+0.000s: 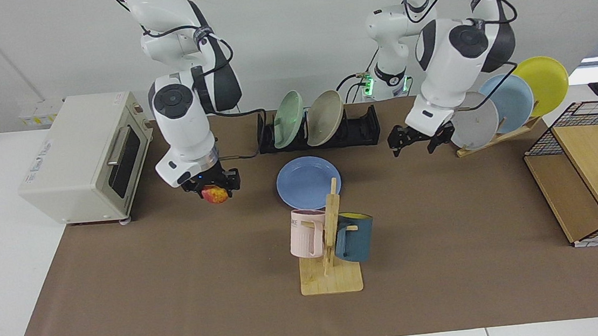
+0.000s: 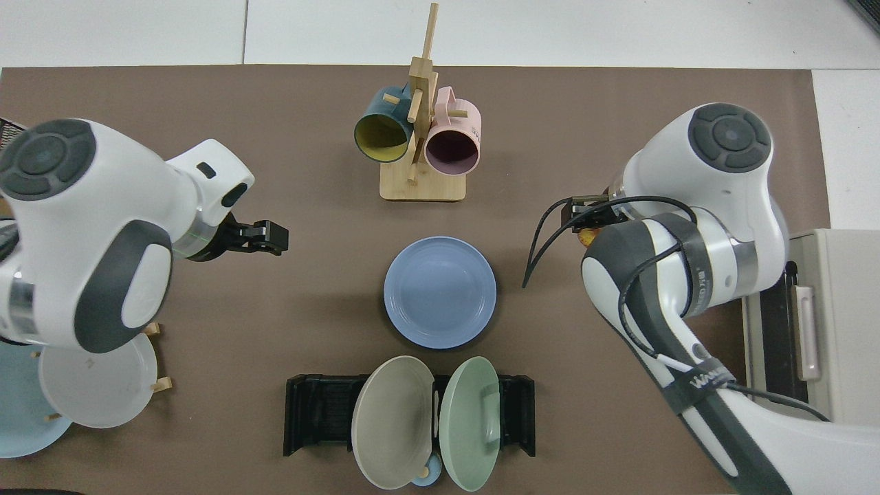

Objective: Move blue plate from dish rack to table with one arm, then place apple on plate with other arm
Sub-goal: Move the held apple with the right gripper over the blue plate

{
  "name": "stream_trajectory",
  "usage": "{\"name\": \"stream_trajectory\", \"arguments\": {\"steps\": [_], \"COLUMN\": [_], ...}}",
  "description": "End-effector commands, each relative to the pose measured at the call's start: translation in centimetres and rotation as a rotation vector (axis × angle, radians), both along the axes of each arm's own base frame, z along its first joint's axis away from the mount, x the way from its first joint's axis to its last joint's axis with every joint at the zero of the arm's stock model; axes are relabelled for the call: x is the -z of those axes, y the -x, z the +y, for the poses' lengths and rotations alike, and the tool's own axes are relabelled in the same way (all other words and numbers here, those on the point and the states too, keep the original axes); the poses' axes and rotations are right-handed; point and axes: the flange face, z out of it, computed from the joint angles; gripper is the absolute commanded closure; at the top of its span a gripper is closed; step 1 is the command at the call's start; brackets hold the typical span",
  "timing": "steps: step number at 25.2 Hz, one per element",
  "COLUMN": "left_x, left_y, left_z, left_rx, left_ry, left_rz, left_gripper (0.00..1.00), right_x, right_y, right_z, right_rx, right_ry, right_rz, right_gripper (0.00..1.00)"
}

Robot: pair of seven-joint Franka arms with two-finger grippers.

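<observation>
The blue plate (image 1: 308,182) (image 2: 440,292) lies flat on the table's brown mat (image 1: 179,286), just in front of the black dish rack (image 1: 366,129) (image 2: 316,412). That rack holds a pale green plate and a beige plate upright. My right gripper (image 1: 214,190) hangs above the mat to the plate's left in the facing view, shut on the red-and-yellow apple (image 1: 217,197). From above only a sliver of the apple (image 2: 586,238) shows under the wrist. My left gripper (image 1: 419,145) (image 2: 273,238) is open and empty, well away from the plate, near the wooden plate rack.
A wooden mug tree (image 1: 329,252) with a pink and a dark blue mug stands just in front of the plate. A toaster oven (image 1: 82,160) sits beside the right arm. The slanted wooden rack (image 1: 496,137) holds grey, sky-blue and yellow plates. A wire-and-wood basket (image 1: 592,180) stands beyond it.
</observation>
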Motion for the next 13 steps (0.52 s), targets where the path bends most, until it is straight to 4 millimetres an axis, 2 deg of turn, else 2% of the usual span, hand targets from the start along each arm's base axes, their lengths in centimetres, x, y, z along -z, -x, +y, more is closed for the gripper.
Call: {"name": "stream_trajectory", "arguments": {"steps": [1, 5, 10, 13], "left_x": [-3.3, -6.0, -10.1, -10.6], "left_y": [-0.5, 0.2, 2.4, 2.9], "left_z": [3.3, 7.3, 11.6, 13.6], "left_rx": [0.052, 0.066, 0.093, 0.095], "left_ry": [-0.011, -0.012, -0.01, -0.005], "left_rz": [0.026, 0.021, -0.015, -0.012], "left_gripper": [0.0, 0.0, 0.0, 0.0], "right_x": [0.7, 1.6, 3.8, 5.2], "right_y": [1.3, 2.2, 3.2, 3.6], "right_z": [4.2, 7.6, 11.5, 13.2], "right_rx": [0.059, 0.101, 0.123, 0.137], "right_ry": [0.002, -0.014, -0.024, -0.021], "right_rz": [-0.006, -0.007, 0.002, 0.003], "right_gripper": [1.0, 1.0, 1.0, 1.0]}}
